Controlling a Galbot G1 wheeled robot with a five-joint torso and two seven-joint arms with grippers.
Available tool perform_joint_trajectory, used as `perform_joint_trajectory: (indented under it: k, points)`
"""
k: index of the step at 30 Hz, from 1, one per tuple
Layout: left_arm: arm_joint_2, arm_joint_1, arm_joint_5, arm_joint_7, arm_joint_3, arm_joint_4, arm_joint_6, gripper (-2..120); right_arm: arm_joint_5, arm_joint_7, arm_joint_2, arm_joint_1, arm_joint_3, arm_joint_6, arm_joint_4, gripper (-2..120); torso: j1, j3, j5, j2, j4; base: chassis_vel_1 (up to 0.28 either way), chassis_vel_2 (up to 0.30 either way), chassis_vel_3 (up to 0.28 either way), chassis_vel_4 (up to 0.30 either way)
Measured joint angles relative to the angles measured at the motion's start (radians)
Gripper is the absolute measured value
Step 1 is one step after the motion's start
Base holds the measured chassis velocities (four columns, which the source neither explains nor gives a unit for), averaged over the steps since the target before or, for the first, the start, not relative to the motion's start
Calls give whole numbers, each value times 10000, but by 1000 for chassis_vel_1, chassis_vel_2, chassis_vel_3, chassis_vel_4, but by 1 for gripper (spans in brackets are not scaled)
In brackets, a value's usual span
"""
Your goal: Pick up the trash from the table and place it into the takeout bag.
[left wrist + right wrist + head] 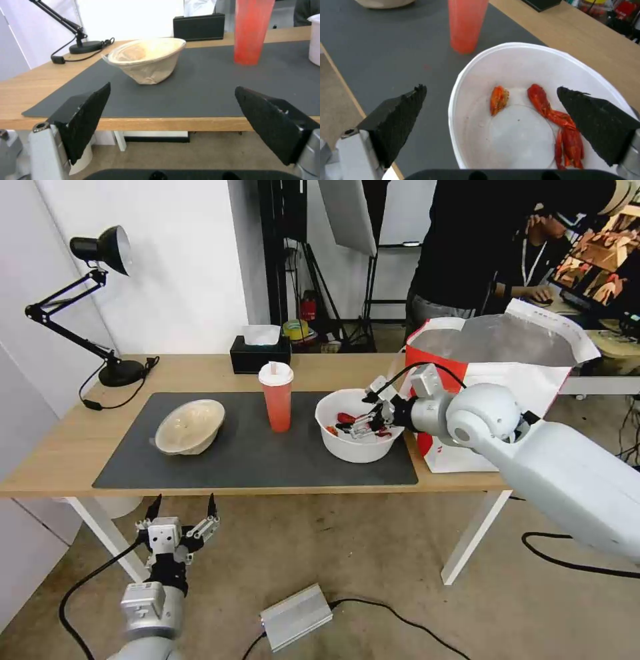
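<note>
On the table [67, 447], three pieces of trash stand on the dark mat [267, 460]. The white bowl [357, 443] holds red food scraps [553, 115]. My right gripper [360, 421] hangs open at the bowl's right rim; in the right wrist view this gripper [490, 88] has one finger [396, 117] outside over the mat and the other finger [596, 117] over the bowl [520, 65]. The orange-red cup [277, 397] is left of it, the beige bowl [190, 427] farther left. The takeout bag [493, 373] stands open at the table's right end. My left gripper [183, 513] is open below the front edge.
A black desk lamp [100, 313] stands at the back left and a black tissue box [260, 350] at the back middle. A grey box [297, 617] with cables lies on the floor. From the left wrist, the beige bowl [146, 58] and cup [251, 32] lie ahead.
</note>
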Motion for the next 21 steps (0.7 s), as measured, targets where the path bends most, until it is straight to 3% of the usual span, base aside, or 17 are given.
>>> perform_joint_trajectory:
  k: [21]
  points:
    - [27, -119, -36, -6, 3, 188, 0, 100, 483, 1377, 376, -22, -932, 0, -47, 100, 0, 0, 1, 0, 0, 0, 0, 0, 0]
